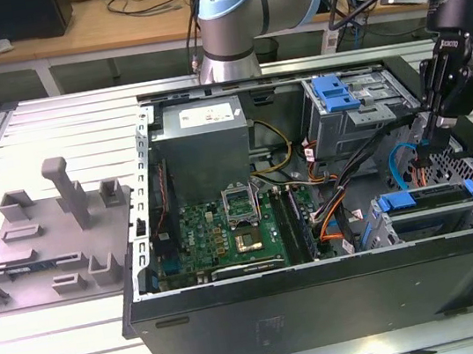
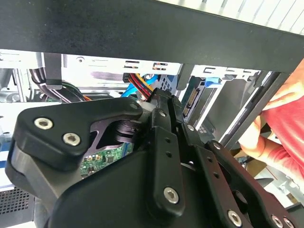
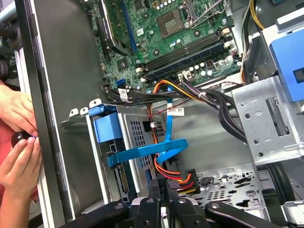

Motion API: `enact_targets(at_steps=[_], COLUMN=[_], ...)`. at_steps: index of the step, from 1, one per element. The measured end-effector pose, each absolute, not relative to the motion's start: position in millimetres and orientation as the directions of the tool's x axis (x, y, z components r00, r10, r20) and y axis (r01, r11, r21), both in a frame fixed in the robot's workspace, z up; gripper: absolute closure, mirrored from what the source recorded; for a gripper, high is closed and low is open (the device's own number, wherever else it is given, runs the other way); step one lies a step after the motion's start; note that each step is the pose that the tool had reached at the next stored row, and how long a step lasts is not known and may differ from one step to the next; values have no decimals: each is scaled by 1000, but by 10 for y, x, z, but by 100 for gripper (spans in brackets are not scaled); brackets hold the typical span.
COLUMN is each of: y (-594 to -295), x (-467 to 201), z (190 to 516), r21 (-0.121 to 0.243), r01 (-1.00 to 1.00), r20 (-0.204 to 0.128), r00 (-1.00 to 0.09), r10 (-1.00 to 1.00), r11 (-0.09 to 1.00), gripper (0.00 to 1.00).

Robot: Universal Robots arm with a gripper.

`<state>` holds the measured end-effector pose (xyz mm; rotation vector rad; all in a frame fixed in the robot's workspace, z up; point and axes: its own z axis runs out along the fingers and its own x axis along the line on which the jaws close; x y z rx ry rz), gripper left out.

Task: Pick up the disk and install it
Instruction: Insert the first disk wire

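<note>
We see the black two-fingered gripper (image 3: 164,203) pinched on a black cable plug (image 3: 183,182) just beside the flat silver-grey, blue-framed disk (image 1: 427,202), seated at the exterior view's near right.

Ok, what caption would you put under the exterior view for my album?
Robot gripper reaches into the open computer case, near the blue-framed disk.

The disk (image 1: 427,200) sits level at four o'clock in the exterior view, blue-framed. It looks seated in its bay.
</note>
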<state>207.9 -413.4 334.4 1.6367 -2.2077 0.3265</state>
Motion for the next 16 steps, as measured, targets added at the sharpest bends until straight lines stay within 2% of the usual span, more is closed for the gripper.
enact_targets(at_steps=[6,16], y=[-4133,-4166], x=[2057,2008], z=[3344,3382], r21=[35,37], r01=[-954,-960], r20=[425,389], r00=[-256,-242], r10=[-868,-889], r11=[298,277], gripper=[83,83])
